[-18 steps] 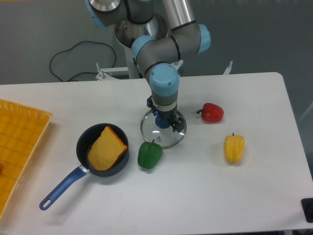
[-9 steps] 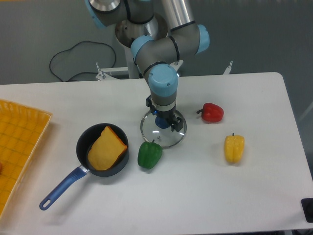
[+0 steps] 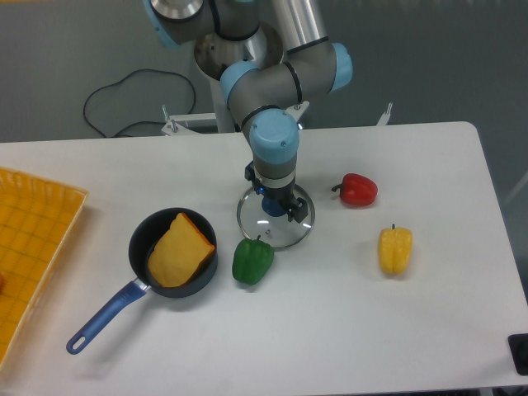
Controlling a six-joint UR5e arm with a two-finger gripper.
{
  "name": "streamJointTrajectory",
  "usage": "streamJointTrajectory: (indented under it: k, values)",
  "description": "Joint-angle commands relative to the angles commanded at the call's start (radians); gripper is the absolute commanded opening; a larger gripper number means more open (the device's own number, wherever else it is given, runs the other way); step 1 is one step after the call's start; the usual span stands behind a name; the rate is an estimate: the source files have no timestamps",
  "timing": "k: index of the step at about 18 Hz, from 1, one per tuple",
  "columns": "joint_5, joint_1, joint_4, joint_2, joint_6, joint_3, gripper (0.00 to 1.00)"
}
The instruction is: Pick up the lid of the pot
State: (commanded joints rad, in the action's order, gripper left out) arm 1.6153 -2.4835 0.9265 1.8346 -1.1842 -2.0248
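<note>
One pot lid, one frying pan, three bell peppers; white counter, black cable beyond. Tool spread at the lid's knob.

No text, label, brand, number or sign can be read, near the jaws or beyond

On my feed, a black pan holds an orange-brown wedge. Just right of the pan I see a green pepper; farther right, red and yellow peppers; to its left, an orange crate.
</note>
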Motion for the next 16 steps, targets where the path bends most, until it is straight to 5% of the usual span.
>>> streamJointTrajectory:
  k: [6,11,16]
  values:
    - [0.000,0.000,0.002,0.000,-0.005,0.000,1.00]
    - [0.003,0.002,0.005,0.000,-0.005,0.003,0.66]
    - [0.005,0.002,0.009,0.008,0.002,0.012,0.55]
